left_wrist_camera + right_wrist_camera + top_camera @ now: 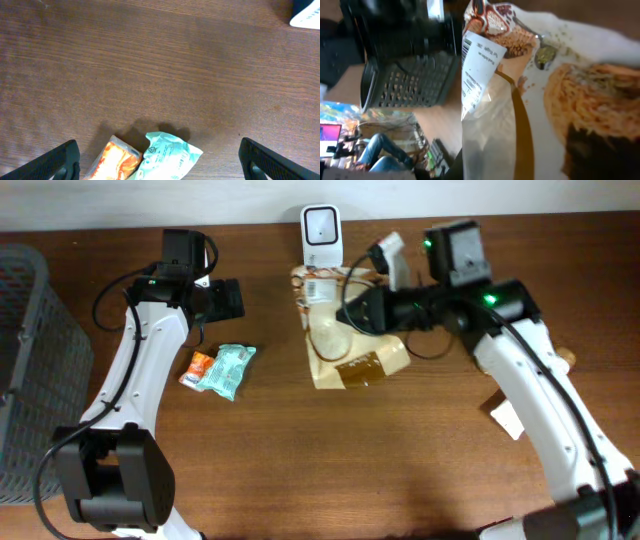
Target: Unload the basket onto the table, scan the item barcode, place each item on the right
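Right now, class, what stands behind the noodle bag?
A white scanner stands behind the noodle bag. The bag's top edge overlaps its lower part, so the base cannot be seen.

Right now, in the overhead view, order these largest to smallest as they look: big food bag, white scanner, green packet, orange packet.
1. big food bag
2. white scanner and green packet: about alike, not ranked
3. orange packet
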`<move>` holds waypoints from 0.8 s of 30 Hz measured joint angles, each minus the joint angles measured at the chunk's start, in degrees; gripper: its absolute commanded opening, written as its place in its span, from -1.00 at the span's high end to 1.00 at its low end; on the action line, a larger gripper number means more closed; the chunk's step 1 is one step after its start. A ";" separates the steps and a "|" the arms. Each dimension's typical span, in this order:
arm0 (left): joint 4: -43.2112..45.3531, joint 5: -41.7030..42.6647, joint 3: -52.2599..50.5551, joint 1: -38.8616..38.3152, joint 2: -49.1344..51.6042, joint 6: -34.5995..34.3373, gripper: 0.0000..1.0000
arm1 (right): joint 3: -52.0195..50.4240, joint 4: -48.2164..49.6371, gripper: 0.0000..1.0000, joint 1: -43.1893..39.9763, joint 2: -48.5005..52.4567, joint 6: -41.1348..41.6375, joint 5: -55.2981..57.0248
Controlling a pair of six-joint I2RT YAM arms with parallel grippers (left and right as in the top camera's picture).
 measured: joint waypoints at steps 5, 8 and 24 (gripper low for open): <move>-0.04 -0.02 0.00 0.00 0.00 0.00 -0.99 | 2.49 4.42 0.92 -0.11 6.51 -1.53 5.03; -0.02 -0.02 0.00 0.00 0.00 0.00 -0.99 | 2.73 2.97 0.92 0.79 14.56 -3.08 10.54; 0.00 -0.02 0.00 0.00 0.00 0.00 -0.99 | 3.39 0.09 0.92 1.20 29.29 -5.20 16.81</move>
